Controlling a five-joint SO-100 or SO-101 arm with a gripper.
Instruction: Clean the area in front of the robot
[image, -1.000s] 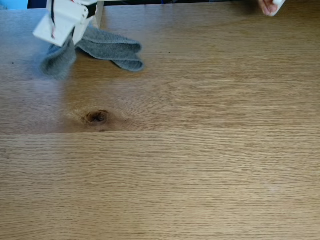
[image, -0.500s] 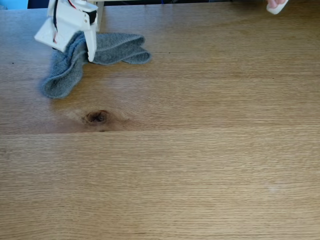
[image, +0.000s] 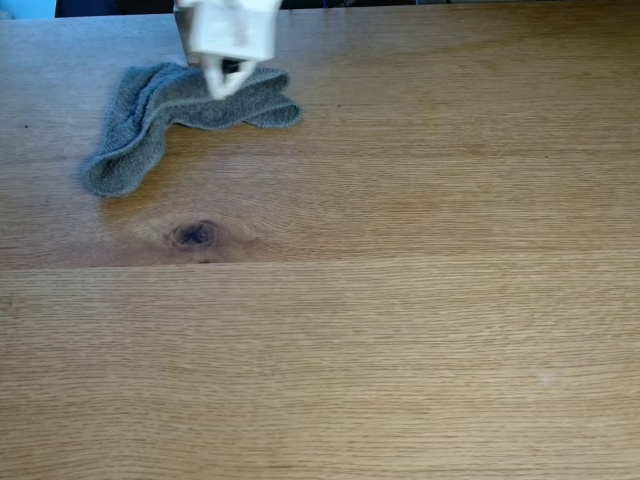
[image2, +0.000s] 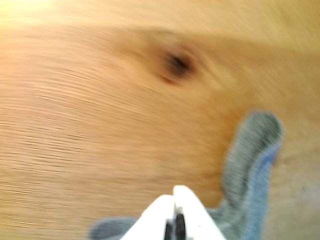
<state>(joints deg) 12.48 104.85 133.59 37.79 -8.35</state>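
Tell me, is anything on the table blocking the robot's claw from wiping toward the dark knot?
Nothing visible does. The gripper sits over the grey cloth near the table's far edge, and the bare wood between the cloth and the dark knot has nothing on it.

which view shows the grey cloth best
The fixed view: the grey cloth lies sharp and nearly whole on the tabletop, gripper over its top. The wrist view is blurred and cuts it off at the bottom edge.

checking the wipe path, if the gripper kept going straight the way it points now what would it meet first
Probably the cloth: the gripper points down at its top fold, jaws together. Depth is unclear; it may already touch the cloth, with the table underneath.
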